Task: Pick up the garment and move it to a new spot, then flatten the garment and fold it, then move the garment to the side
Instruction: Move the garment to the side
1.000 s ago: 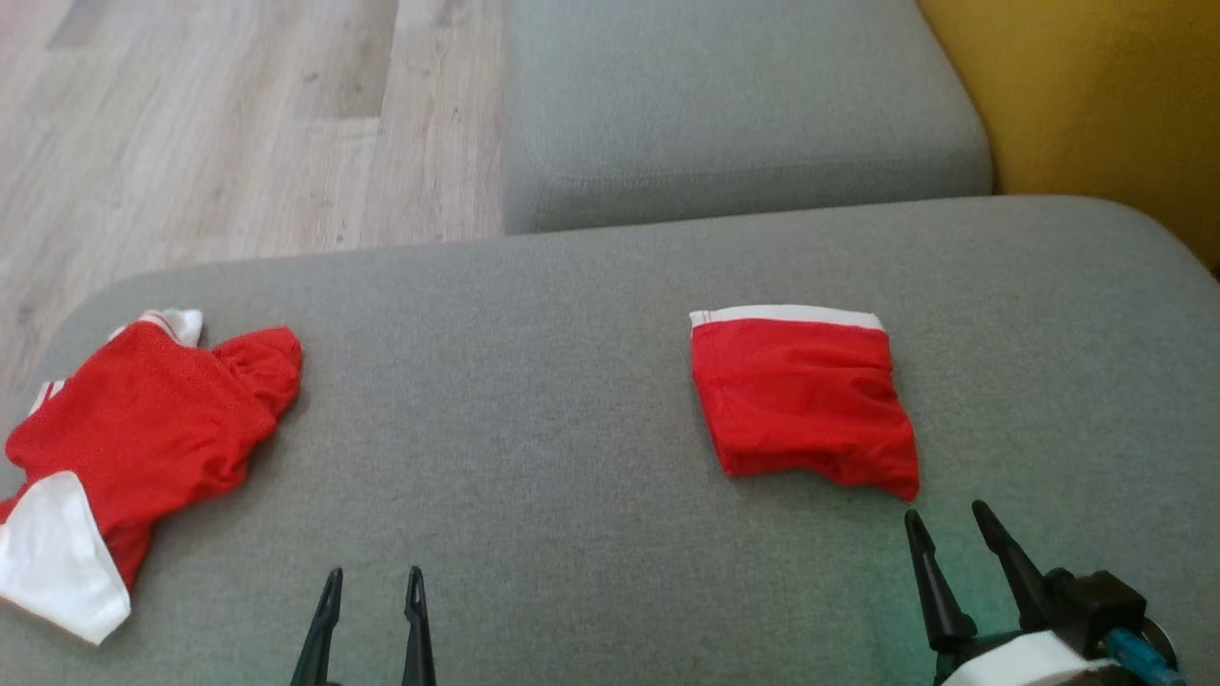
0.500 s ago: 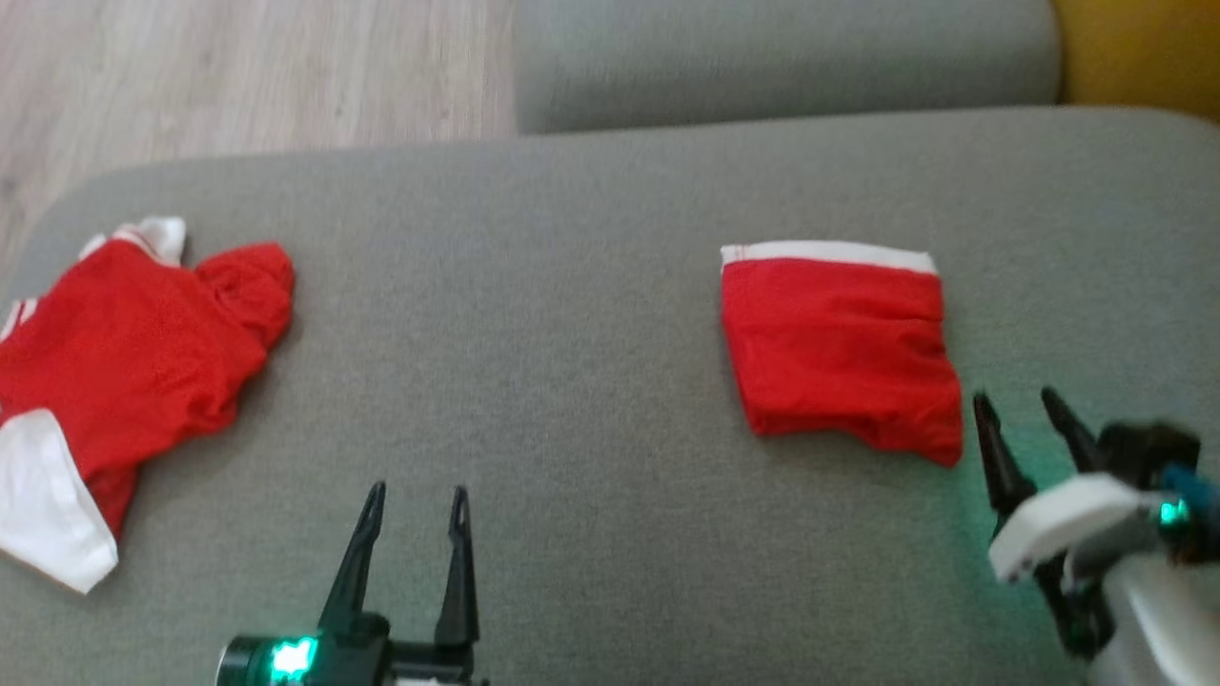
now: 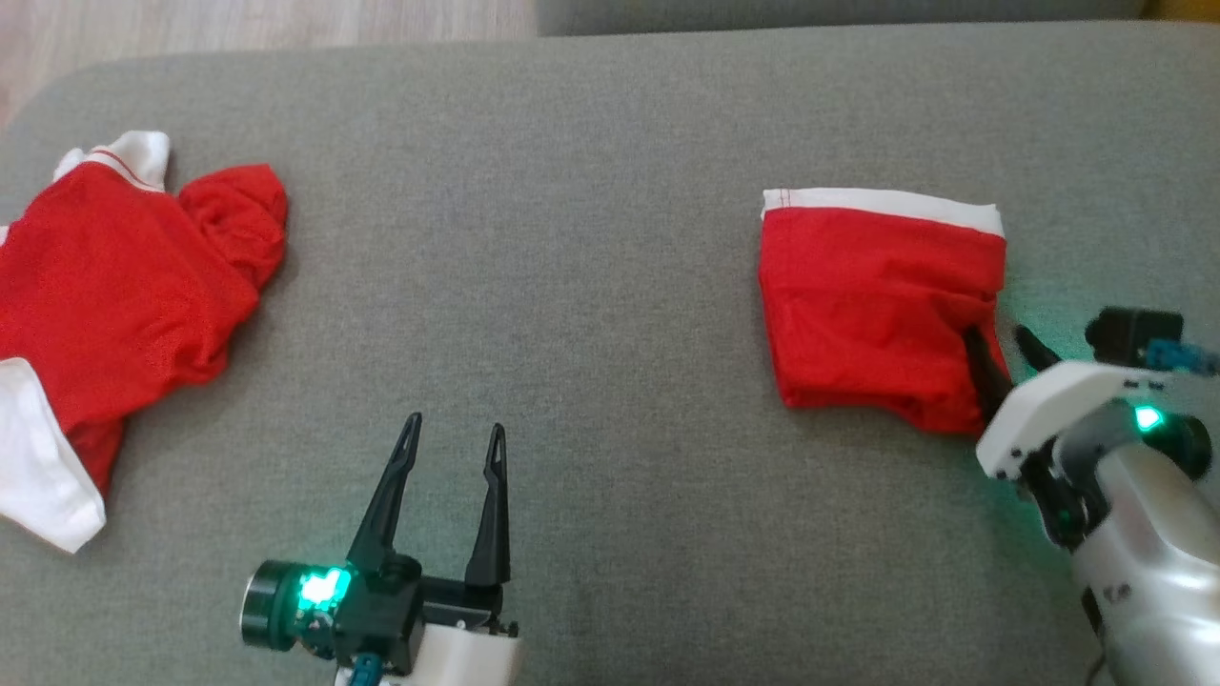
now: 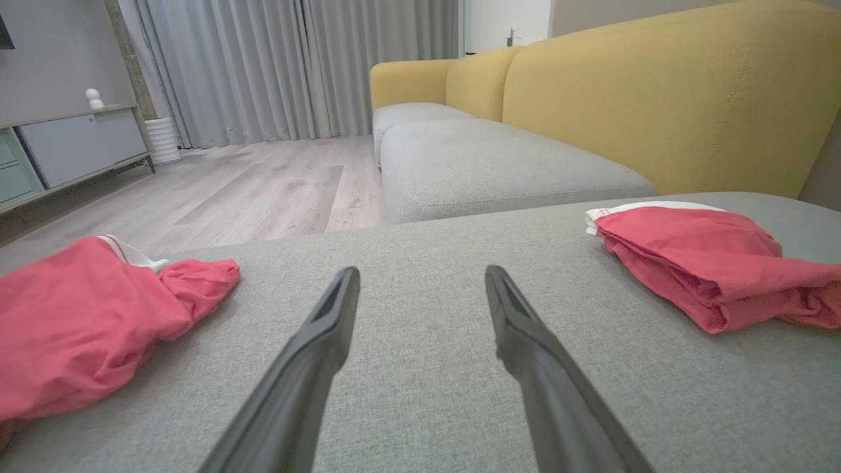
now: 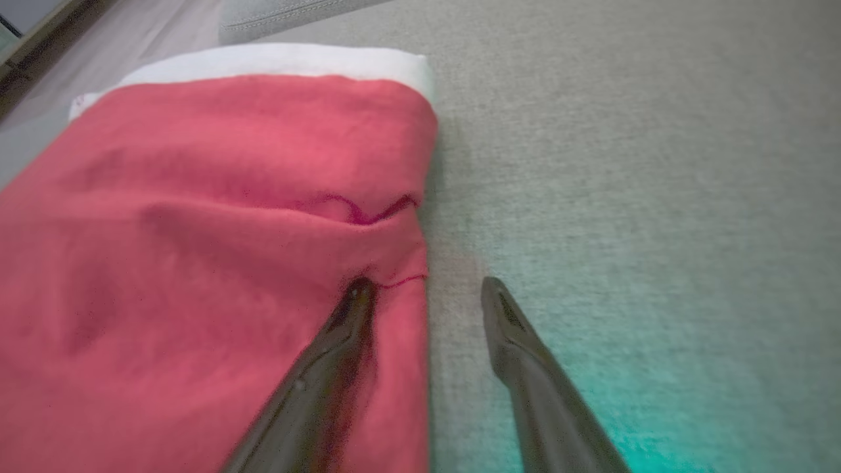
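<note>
My right jaws, spread, straddled the right edge of the folded red garment (image 3: 877,305), toward the sofa seat's (image 3: 591,143) right edge. Catching only the top layer could spill the fold. Left jaws hung released.

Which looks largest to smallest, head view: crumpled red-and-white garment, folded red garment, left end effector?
1. Crumpled red-and-white cloth garment, cropped by frame.
2. Folded red cloth garment with white band.
3. Black two-fingered left end effector, nearer camera.
</note>
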